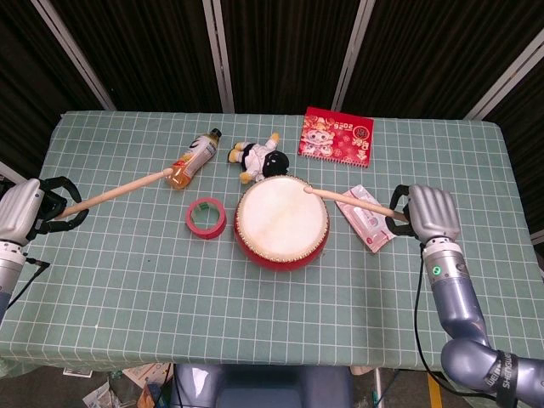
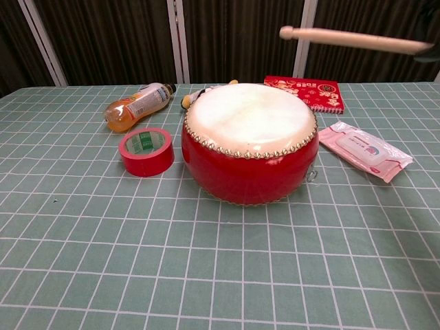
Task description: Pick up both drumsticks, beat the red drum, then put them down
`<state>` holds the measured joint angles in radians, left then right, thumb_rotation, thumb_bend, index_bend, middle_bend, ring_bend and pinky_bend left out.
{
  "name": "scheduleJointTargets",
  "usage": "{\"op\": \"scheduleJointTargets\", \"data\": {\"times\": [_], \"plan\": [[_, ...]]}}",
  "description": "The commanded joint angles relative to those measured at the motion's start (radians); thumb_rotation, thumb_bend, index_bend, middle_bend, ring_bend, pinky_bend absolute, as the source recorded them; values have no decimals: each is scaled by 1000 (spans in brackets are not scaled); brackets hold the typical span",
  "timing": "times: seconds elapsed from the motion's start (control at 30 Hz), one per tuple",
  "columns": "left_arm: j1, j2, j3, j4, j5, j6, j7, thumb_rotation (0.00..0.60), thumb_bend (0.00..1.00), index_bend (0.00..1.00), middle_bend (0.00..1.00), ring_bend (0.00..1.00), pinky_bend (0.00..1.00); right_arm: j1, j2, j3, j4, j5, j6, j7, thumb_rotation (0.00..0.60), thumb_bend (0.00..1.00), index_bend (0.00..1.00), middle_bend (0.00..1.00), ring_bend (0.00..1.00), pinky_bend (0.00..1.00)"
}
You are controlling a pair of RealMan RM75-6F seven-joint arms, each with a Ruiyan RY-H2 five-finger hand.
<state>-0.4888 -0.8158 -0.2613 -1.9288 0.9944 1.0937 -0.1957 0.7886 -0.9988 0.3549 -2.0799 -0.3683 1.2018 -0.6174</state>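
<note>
Head view: robot's left hand (image 1: 21,212), at the table's left edge, grips a long pale wooden drumstick (image 1: 119,190) w/ its tip by the orange drink bottle (image 1: 192,158); right hand (image 1: 425,212) grips a second wooden drumstick (image 1: 350,201), tip over the round red drum w/ white skin (image 1: 281,221). Chest view shows part of the right hand and only the right stick (image 2: 354,38) raised clear above the drum (image 2: 249,141), beside a red tape roll (image 2: 146,152) and pink wipes pack (image 2: 364,149).
</note>
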Motion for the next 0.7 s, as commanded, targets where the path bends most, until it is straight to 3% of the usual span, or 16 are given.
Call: {"op": "scheduleJointTargets", "data": {"times": [0.03,0.2,0.23,0.33,0.4,0.5,0.7], "plan": [[2,5,-6,0,0,-10,-12,600,619,791,1000,1000,1000,115,-219,-107,161,73,76,-198,600,858,1000,1000,1000,1000],[2,5,-9,14,-5,-32,-31,600,620,791,1000,1000,1000,173,-412,-207,337,124,149,-375,600,858,1000,1000,1000,1000],[0,3,-8,18,-3,-39,-30,600,620,791,1000,1000,1000,193,-467,-263,410,121,203,-476,600,858,1000,1000,1000,1000],[-2,-3,-5,26,2,-49,-27,600,620,791,1000,1000,1000,215,-559,-323,527,90,317,-606,600,858,1000,1000,1000,1000],[-3,-8,-5,29,3,-51,-25,600,620,791,1000,1000,1000,207,-586,-297,553,71,363,-591,600,858,1000,1000,1000,1000],[-3,-13,-3,25,9,-49,-16,600,620,791,1000,1000,1000,188,-542,-228,508,41,402,-521,600,858,1000,1000,1000,1000],[-2,-27,3,12,23,-29,27,600,620,791,1000,1000,1000,93,-346,-147,242,-40,438,-340,600,857,1000,1000,1000,1000]]}}
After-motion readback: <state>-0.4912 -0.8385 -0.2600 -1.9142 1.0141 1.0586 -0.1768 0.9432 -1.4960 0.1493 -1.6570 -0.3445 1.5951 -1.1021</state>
